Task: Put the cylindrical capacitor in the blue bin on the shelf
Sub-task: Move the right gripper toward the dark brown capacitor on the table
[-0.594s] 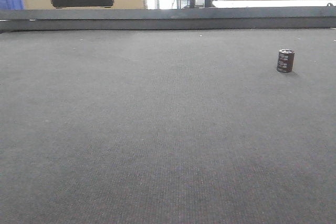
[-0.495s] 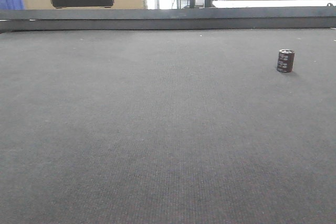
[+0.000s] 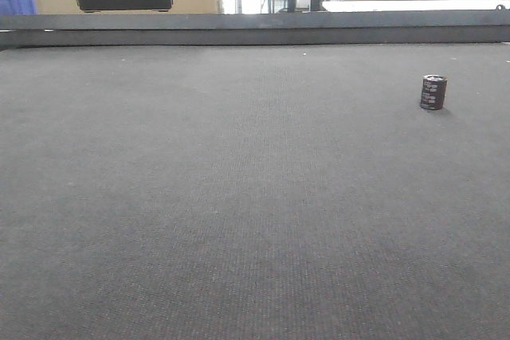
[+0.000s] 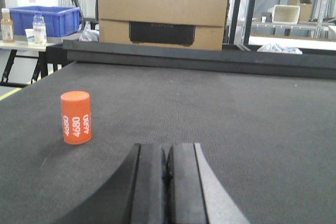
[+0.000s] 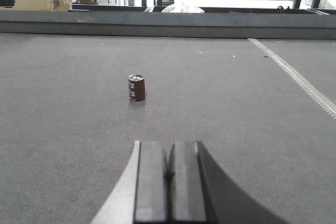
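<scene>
Main risk as I saw it: the small, stubby, dark brown-black cylindrical capacitor (image 5: 136, 87) stood on end, so a finger arriving off-centre could tip it and send it rolling across the dark grey woven table mat (image 3: 239, 197). The right gripper (image 5: 169, 153) sat with its jaws pressed together on nothing. It would have to open before reaching, or it would just shove the part. Second trap: an orange cylinder with white "4680" print (image 4: 76, 117) stood near the left gripper (image 4: 167, 153), likewise clamped together and empty, and it could be mistaken for the target. Metal shelving was in view in the background, beyond the table. The capacitor stood upright and alone, well ahead of the right gripper and slightly left of its line. It had a silvery-grey top rim, pale print on its side and no visible damage.
</scene>
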